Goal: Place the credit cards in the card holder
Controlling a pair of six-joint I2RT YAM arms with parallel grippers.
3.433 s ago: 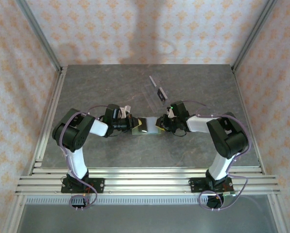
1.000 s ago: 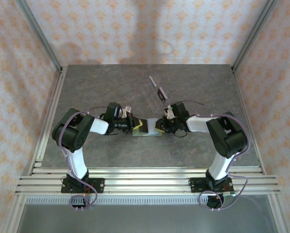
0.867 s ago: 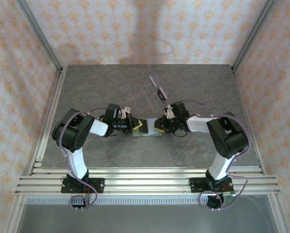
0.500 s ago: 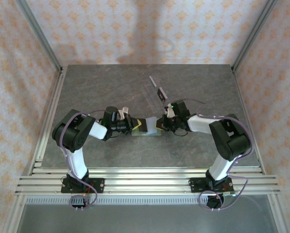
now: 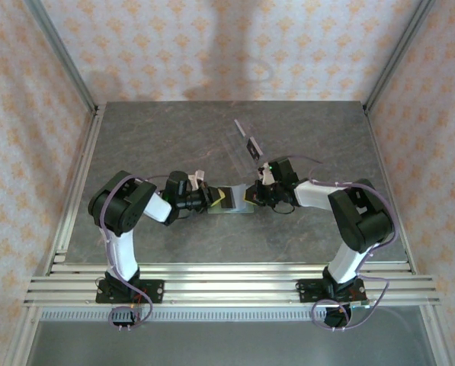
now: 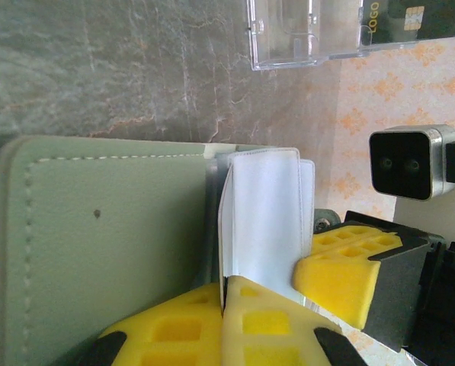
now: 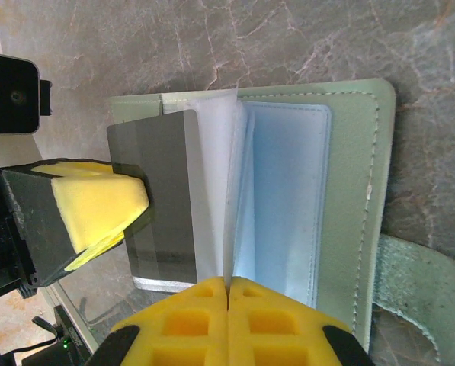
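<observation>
The sage-green card holder lies open on the table between my two grippers; its cover and pale blue inner pocket show up close. My left gripper is shut on the edge of a credit card, dark on one face and white on the other, set against a pale pocket leaf. My right gripper is shut on the edge of that leaf. A second dark credit card stands in a clear stand.
The clear plastic stand sits just behind the card holder. The holder's snap tab lies flat on the grey stone-patterned tabletop. Aluminium rails run along the near edge, and patterned walls enclose the table.
My right gripper has closed on the pocket leaf. The left arm has swung a little toward the centre, still pinching the card at the holder. The holder has stayed in place.
</observation>
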